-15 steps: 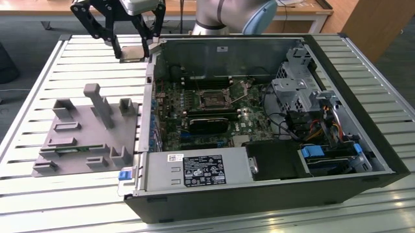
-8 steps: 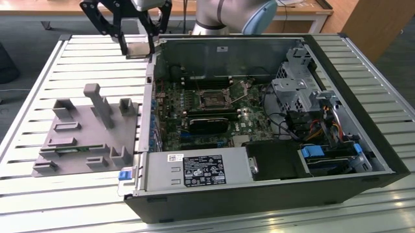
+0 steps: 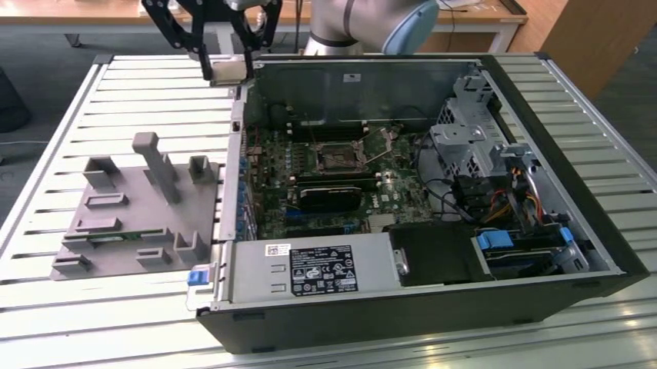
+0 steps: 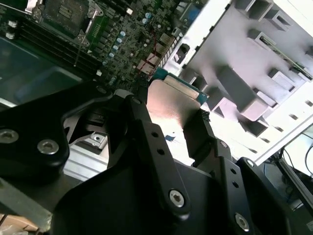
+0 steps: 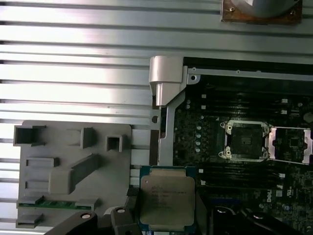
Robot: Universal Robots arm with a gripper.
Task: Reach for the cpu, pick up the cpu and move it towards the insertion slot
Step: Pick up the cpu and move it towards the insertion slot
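My gripper [image 3: 228,73] is shut on the cpu [image 3: 228,71], a flat square chip with a silver top. It hangs in the air over the far corner of the open computer case, on the exterior view's left. In both wrist views the cpu [image 5: 167,198] [image 4: 171,110] sits between two black fingers [image 4: 146,132]. The insertion slot [image 3: 337,159] is a square socket with a silver frame and a dark centre on the motherboard. It lies well apart from the chip, with its metal cover [image 5: 291,145] swung open beside the insertion slot [image 5: 243,141].
The open computer case [image 3: 575,254] lies on a slatted metal table [image 3: 123,84]. A grey fixture tray [image 3: 134,207] with upright posts lies on the exterior view's left, with a green memory stick [image 5: 58,202] in it. Drive bays and cables [image 3: 493,177] fill the case's right side.
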